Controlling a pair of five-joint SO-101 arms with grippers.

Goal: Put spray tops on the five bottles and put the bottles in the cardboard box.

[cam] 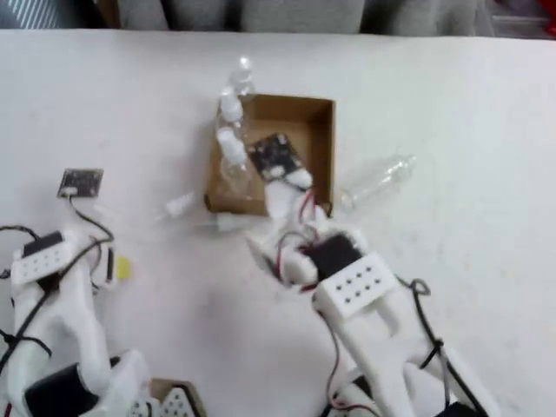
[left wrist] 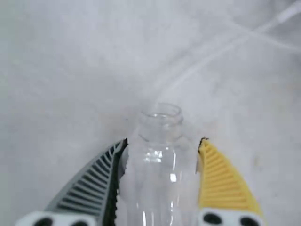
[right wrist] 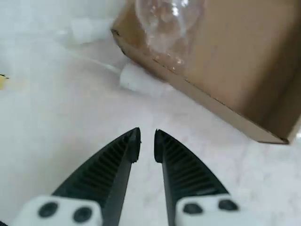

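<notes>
Your left gripper (left wrist: 163, 141) clamps an uncapped clear bottle (left wrist: 157, 174) by its body. Your right gripper (right wrist: 146, 134), jaws only narrowly apart and empty, hangs over the table just beside the cardboard box (right wrist: 225, 70), near a loose spray top (right wrist: 136, 77).

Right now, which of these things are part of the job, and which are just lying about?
Part of the job:
cardboard box
capped bottles in the box
open bottle in the left gripper
spare bottle lying beside the box
loose spray tops on the table

Just there:
table
wires on the arms
</notes>
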